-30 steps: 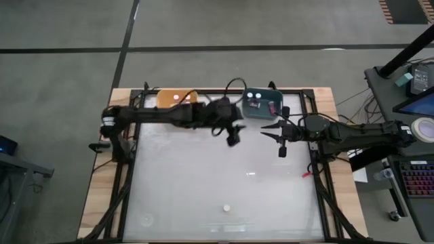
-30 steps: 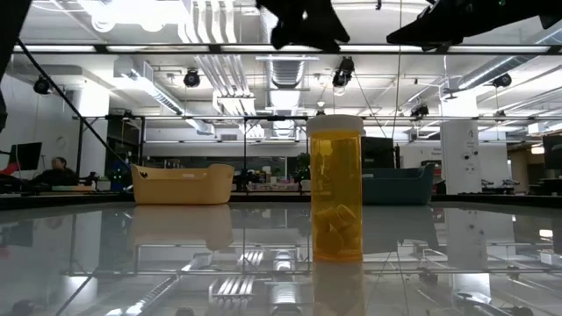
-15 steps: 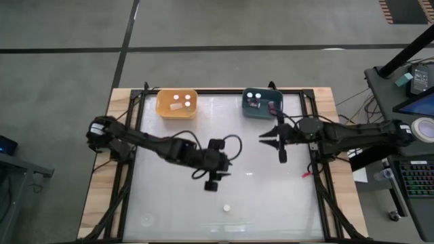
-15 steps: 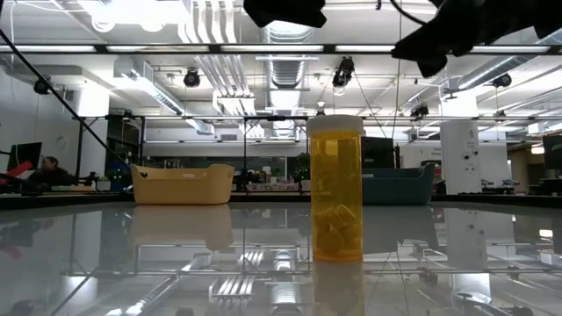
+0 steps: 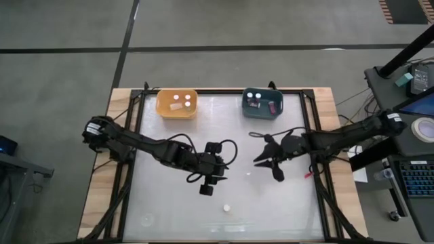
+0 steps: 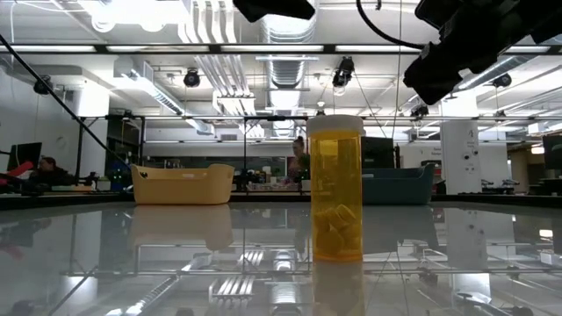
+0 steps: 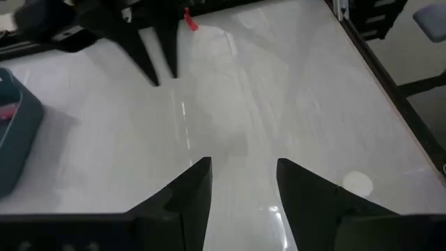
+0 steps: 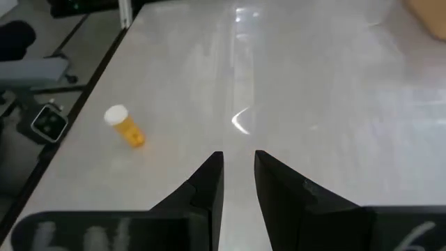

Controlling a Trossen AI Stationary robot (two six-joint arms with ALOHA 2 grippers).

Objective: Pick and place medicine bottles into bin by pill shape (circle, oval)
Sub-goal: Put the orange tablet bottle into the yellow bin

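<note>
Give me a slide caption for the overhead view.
Both arms reach toward the last bottle on the table; orange bin and teal bin wait behind.

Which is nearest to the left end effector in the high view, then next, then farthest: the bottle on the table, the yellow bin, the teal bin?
From the left end effector:
1. The bottle, just past it toward the table's near edge.
2. The yellow bin, at the far left.
3. The teal bin, at the far right.

Two slim black jointed arms are seen, left arm (image 5: 149, 146) and right arm (image 5: 346, 135). Black cables are looped beside each wrist. Tapered, matte-black wedge fingers (image 7: 191, 192) are shown at lower frame.
</note>
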